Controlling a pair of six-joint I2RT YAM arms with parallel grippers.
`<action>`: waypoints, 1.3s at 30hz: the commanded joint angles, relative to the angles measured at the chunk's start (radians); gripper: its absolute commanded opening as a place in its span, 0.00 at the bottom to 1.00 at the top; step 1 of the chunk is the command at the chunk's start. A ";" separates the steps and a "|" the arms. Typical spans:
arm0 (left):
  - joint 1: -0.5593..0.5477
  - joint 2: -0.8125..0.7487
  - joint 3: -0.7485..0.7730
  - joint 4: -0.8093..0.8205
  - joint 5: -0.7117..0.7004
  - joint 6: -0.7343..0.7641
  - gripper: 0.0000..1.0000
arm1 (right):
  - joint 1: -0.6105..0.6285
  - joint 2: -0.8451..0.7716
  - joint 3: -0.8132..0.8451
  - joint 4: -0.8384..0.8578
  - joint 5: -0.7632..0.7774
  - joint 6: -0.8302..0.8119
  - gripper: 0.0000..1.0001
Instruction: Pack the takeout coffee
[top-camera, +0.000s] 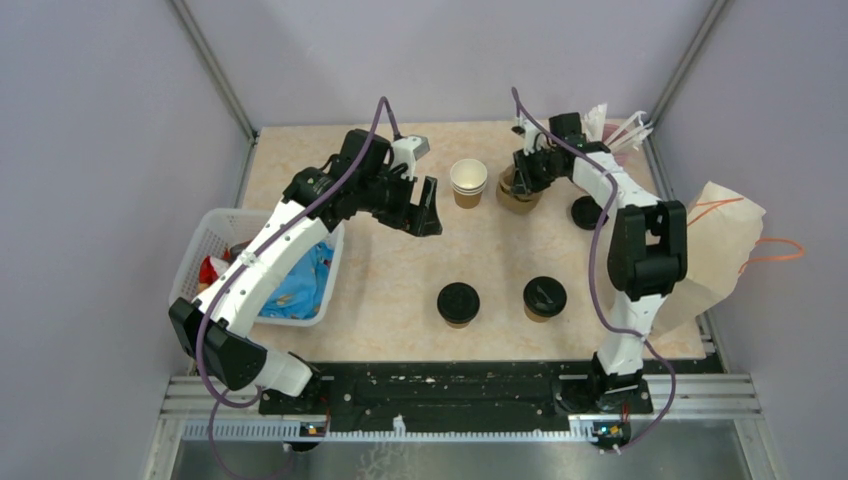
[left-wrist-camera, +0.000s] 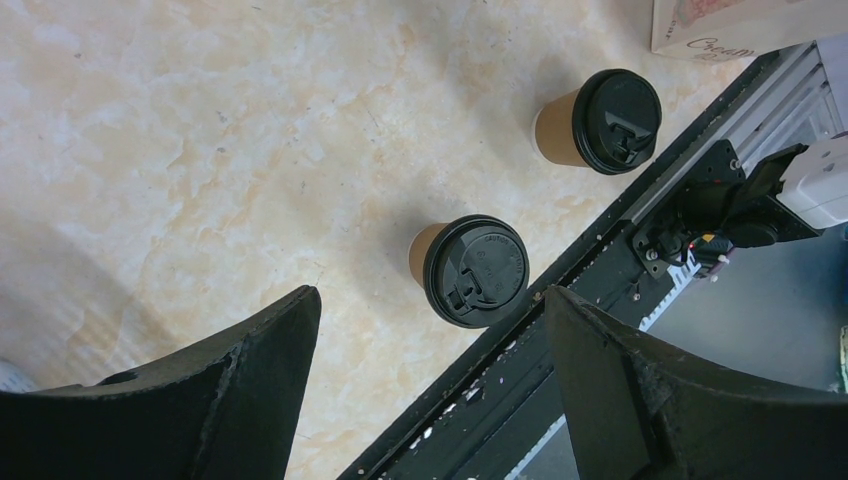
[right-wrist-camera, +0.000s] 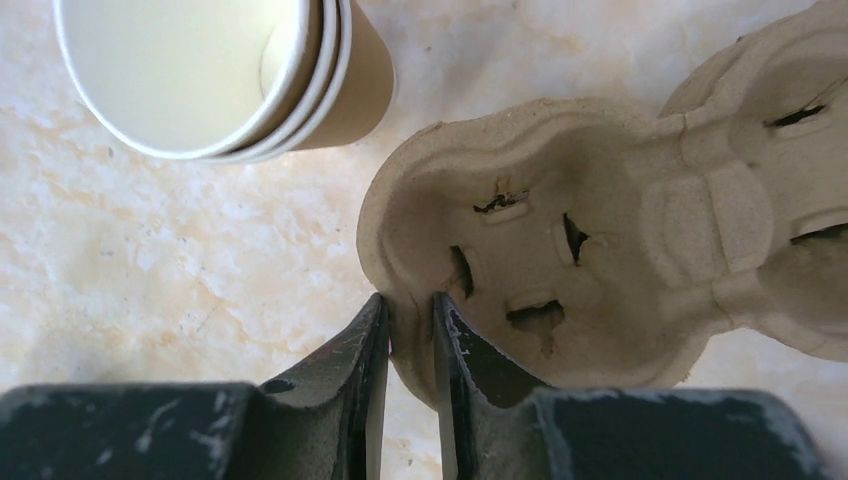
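Marble-look tabletop (top-camera: 380, 280): both coffees stand upright by the near edge, left cup (top-camera: 458, 302) and right cup (top-camera: 545, 297), lids on, axes vertical. Left gripper (top-camera: 424, 207) hangs over mid-table, fingers spread wide, holding nothing (nearer arm; the left cup sits between its fingers in the wrist view). Toward the far edge, right gripper (right-wrist-camera: 410, 310) pinches the pulp carrier (right-wrist-camera: 600, 230) by its rim, well apart from both cups. Carrier's far wells are cut off, and the arm hides most of it from above.

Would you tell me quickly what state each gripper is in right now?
Left gripper: open, holding nothing.
Right gripper: closed on the rim of the cup carrier.
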 joint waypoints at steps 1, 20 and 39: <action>0.004 -0.026 -0.004 0.038 0.020 -0.007 0.89 | -0.005 -0.068 0.092 -0.021 0.004 0.022 0.20; 0.006 -0.048 -0.028 0.068 0.023 -0.041 0.89 | 0.212 -0.261 -0.036 0.080 0.439 -0.200 0.10; 0.008 -0.078 -0.068 0.092 0.062 -0.055 0.89 | 0.359 -0.291 -0.340 0.378 0.797 -0.637 0.03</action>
